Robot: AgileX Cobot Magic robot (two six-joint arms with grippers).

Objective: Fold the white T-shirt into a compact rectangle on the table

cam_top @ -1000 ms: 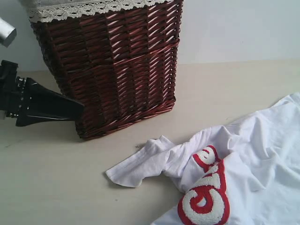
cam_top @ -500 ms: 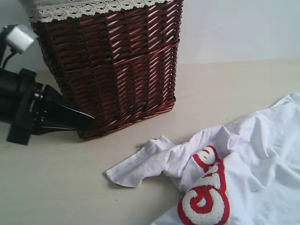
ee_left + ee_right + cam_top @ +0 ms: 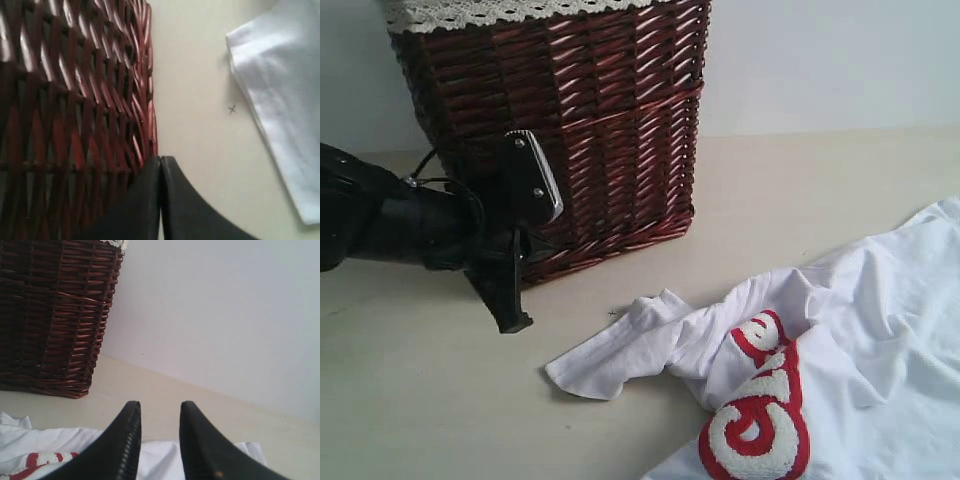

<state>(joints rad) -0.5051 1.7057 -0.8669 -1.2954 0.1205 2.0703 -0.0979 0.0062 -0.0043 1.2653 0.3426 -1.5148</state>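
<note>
One white T-shirt (image 3: 880, 330) lies crumpled on the tabletop (image 3: 420, 400), spread toward the right, with one sleeve reaching out left. Its red band of fuzzy white letters (image 3: 760, 420) faces up near the front edge. One dark red-brown wicker basket (image 3: 610, 130) with a white lace trim (image 3: 520, 10) stands behind it, apart from the shirt.

There are two pincers. The left pincer (image 3: 512, 322) points down just beside the basket's lower front, near the sleeve but not touching it; its fingers are pressed together on nothing. The right pincer (image 3: 159, 412) hangs above the shirt, its two fingers apart with nothing between them.
</note>
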